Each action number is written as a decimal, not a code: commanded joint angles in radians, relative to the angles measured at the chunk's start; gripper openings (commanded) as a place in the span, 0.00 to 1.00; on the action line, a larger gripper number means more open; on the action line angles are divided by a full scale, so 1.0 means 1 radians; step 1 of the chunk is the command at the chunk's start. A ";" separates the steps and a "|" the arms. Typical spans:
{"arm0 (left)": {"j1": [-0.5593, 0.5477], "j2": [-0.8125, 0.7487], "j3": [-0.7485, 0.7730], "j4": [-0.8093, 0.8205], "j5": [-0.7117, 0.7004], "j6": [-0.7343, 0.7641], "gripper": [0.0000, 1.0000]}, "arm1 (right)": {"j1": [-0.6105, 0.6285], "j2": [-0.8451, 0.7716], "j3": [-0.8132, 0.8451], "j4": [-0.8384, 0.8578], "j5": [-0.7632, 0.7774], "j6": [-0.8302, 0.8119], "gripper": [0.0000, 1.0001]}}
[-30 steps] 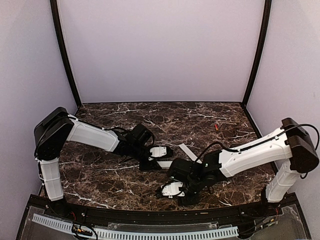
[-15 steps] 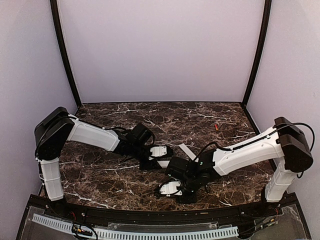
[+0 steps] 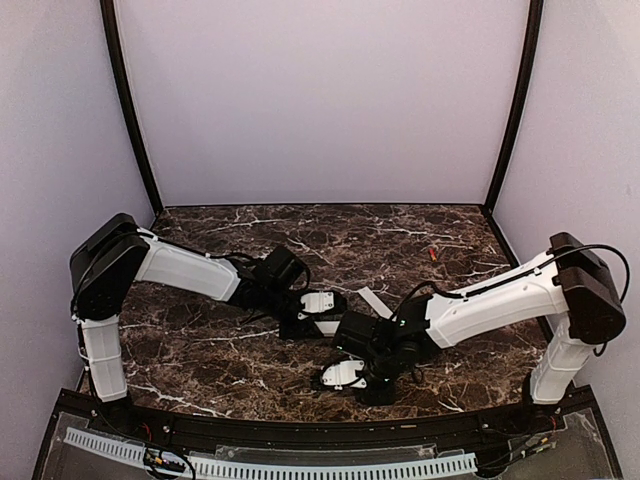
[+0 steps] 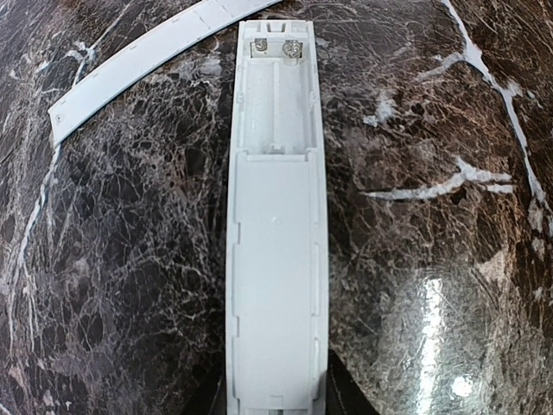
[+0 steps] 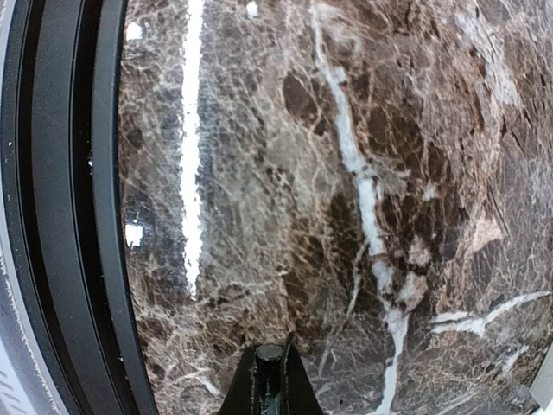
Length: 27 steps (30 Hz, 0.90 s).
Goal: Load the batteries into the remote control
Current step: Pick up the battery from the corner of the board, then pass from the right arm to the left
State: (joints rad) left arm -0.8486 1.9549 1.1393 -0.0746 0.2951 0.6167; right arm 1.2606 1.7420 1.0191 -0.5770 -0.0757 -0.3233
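The left pincer [image 4: 276, 405] pinches the near end of the remote control [image 4: 276, 259], which lies flat on the worktop [image 4: 432, 130] with its recess empty. The right pincer [image 5: 266, 380] is closed on a small dark cylinder, likely a battery. One battery [image 3: 432, 252] lies well apart: light, smooth, likely to roll, so grip across its middle.

The remote control [image 4: 276, 259], a long slim white bar, lay flat on the dark marble tabletop [image 4: 432, 130] with its recess facing up, open and empty, metal contacts at its far end, while a tiny red battery [image 3: 432, 253] lay well apart, far right.
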 commanded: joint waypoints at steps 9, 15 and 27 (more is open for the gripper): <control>0.007 -0.023 -0.028 -0.036 -0.090 -0.036 0.65 | -0.069 -0.234 0.001 0.044 -0.034 0.138 0.00; 0.007 -0.170 -0.102 0.063 -0.055 -0.050 0.69 | -0.113 -0.431 -0.016 0.167 -0.035 0.242 0.00; 0.002 -0.556 -0.261 0.499 0.232 -0.524 0.69 | -0.145 -0.703 -0.064 0.666 0.178 0.539 0.00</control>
State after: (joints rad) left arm -0.8463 1.4963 0.9325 0.1734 0.3756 0.3973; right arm 1.1210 1.0451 0.9718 -0.1417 0.0025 0.0784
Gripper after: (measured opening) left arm 0.688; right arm 0.034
